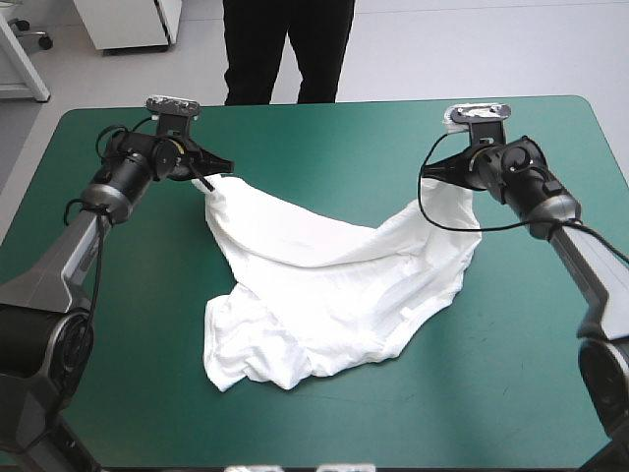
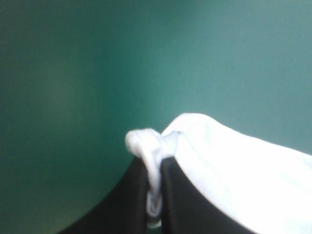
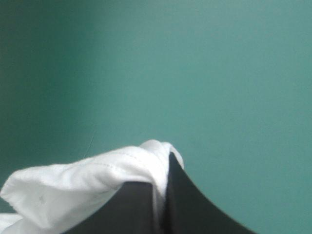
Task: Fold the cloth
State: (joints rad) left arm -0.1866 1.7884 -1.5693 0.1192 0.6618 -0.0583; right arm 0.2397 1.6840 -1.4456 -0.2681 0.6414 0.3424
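The white T-shirt (image 1: 329, 295) hangs stretched between both arms, its upper edge sagging in the middle and its lower part resting crumpled on the teal-green cover. My left gripper (image 1: 218, 177) is shut on the shirt's far left corner, lifted over the table's back left. My right gripper (image 1: 444, 177) is shut on the far right corner at about the same height. In the left wrist view a bunched hem (image 2: 148, 151) is pinched between the black fingers (image 2: 122, 204). The right wrist view shows white fabric (image 3: 92, 180) draped over one finger and caught between both.
Bare teal-green cover (image 1: 118, 324) lies left, right and in front of the shirt. The table's far edge (image 1: 324, 104) runs just beyond both grippers. A black cable (image 1: 447, 211) loops over the shirt by the right gripper.
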